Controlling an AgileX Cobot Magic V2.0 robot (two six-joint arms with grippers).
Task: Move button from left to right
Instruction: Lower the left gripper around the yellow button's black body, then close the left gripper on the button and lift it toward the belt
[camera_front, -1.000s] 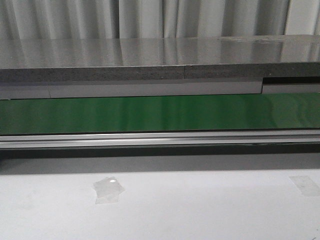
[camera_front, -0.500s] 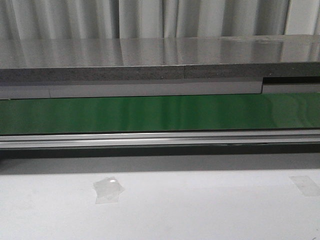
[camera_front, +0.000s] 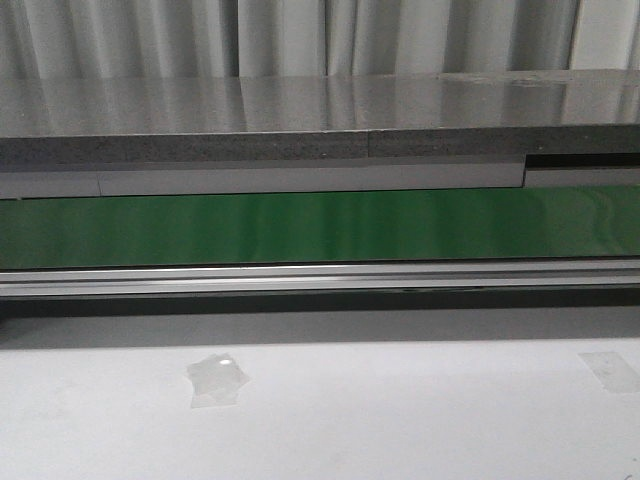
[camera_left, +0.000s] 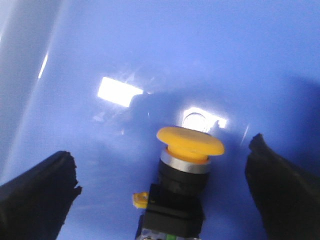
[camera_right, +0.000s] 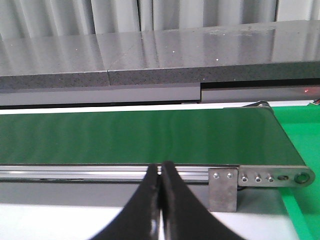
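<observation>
The left gripper (camera_left: 162, 200) stood wide open, its black fingers (camera_left: 35, 195) flanking but apart from the small push-button with a round orange-yellow cap, silvery collar and black blocky body (camera_left: 184, 172), which rested on a glossy blue surface (camera_left: 150, 50), apparently lined up for a grasp. The right gripper (camera_right: 161, 200), fingers pressed together on nothing, waited before the long green conveyor belt (camera_right: 135, 135). Only the left wrist view showed the button; the front view showed neither arm.

Ahead of me a green belt (camera_front: 320, 228) runs across, edged by a silver rail (camera_front: 320, 277), a grey stone counter (camera_front: 300, 120) and pleated curtains (camera_front: 300, 35) behind, clear tape (camera_front: 216, 379) on the white table (camera_front: 400, 420).
</observation>
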